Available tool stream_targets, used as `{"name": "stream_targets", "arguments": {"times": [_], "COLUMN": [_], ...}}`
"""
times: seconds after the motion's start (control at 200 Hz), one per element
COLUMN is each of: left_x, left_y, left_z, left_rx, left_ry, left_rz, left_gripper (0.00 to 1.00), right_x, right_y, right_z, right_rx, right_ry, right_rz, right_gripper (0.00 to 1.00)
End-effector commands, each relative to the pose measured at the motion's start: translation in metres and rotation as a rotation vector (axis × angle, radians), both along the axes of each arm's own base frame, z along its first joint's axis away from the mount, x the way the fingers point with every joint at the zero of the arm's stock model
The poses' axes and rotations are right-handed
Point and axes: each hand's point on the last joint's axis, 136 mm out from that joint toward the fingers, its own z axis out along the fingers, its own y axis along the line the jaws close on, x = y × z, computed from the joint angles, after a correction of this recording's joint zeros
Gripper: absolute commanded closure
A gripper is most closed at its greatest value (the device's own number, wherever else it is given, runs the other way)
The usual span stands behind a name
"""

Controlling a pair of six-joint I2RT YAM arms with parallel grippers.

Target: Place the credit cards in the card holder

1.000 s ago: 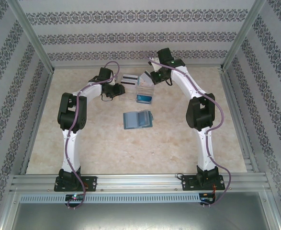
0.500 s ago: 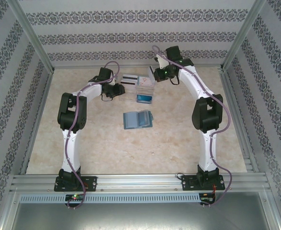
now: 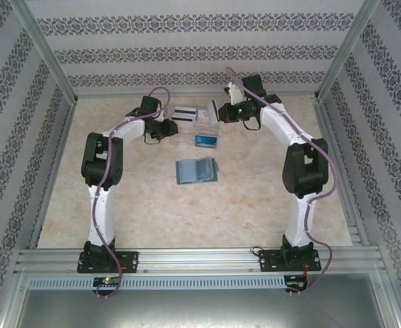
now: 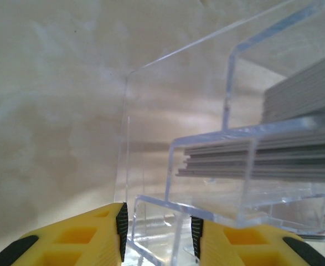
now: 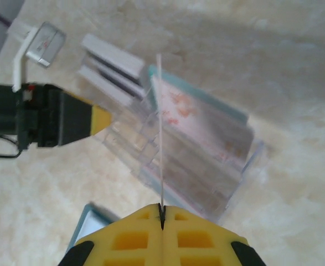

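The right claw (image 5: 161,213) is clenched on 1 pale card (image 5: 160,138). Its wrist view shows the card edge-on as a thin line rising from the closed fingertips, above the clear tray (image 3: 205,135). The coming move turns on where the card holder (image 3: 197,171) lies. It is open flat on the desk (image 3: 152,212), nearer the arm bases than the tray and a little to the left of the right claw. Its long axis runs left to right across the overhead view, so the card probably has to travel back toward the bases and turn to match a pocket. The left claw (image 3: 167,130) is somewhat closer to the holder, but it sits at the tray's left side. Its 2 fingers are partly apart with a clear wall between them, and I cannot tell whether they pinch it. The left wrist view shows grey card edges stacked (image 4: 295,155) in the tray's compartments, which the overhead view does not resolve. The overhead view alone shows the whole holder, while the right wrist view catches just 1 teal corner.
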Motion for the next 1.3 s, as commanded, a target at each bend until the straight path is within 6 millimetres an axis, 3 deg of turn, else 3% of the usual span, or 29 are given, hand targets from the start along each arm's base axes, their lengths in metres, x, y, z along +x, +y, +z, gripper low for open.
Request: {"name": "stream_targets", "arguments": {"times": [0.0, 0.16, 0.275, 0.4, 0.515, 0.649, 0.789, 1.294], "left_x": [-0.007, -0.024, -0.049, -0.090, -0.125, -0.155, -0.172, -0.185], "left_y": [-0.009, -0.010, -0.012, -0.018, -0.024, -0.028, -0.034, -0.036], "left_z": [0.053, 0.078, 0.086, 0.071, 0.047, 0.021, 0.002, -0.034], "left_rx": [-0.024, -0.030, -0.041, -0.026, -0.017, -0.013, -0.007, 0.073], "left_ry": [-0.083, -0.122, -0.133, -0.082, -0.001, 0.083, 0.137, 0.224], "left_rz": [-0.046, -0.057, -0.065, -0.092, -0.114, -0.129, -0.136, -0.156], "left_gripper": [0.62, 0.61, 0.61, 0.61, 0.61, 0.60, 0.61, 0.61], "right_x": [-0.020, -0.070, -0.109, -0.148, -0.170, -0.180, -0.174, -0.162], "right_y": [0.011, 0.019, 0.027, 0.040, 0.051, 0.060, 0.057, 0.052], "right_z": [0.043, 0.023, -0.007, -0.044, -0.073, -0.094, -0.105, -0.125], "right_rx": [0.179, 0.225, 0.259, 0.274, 0.269, 0.260, 0.262, 0.285], "right_ry": [-0.046, 0.042, 0.146, 0.250, 0.315, 0.341, 0.343, 0.402], "right_rz": [0.001, 0.001, -0.004, -0.007, -0.008, 0.003, -0.024, -0.059], "right_gripper": [1.00, 1.00, 1.00, 1.00, 1.00, 1.00, 1.00, 1.00]}}
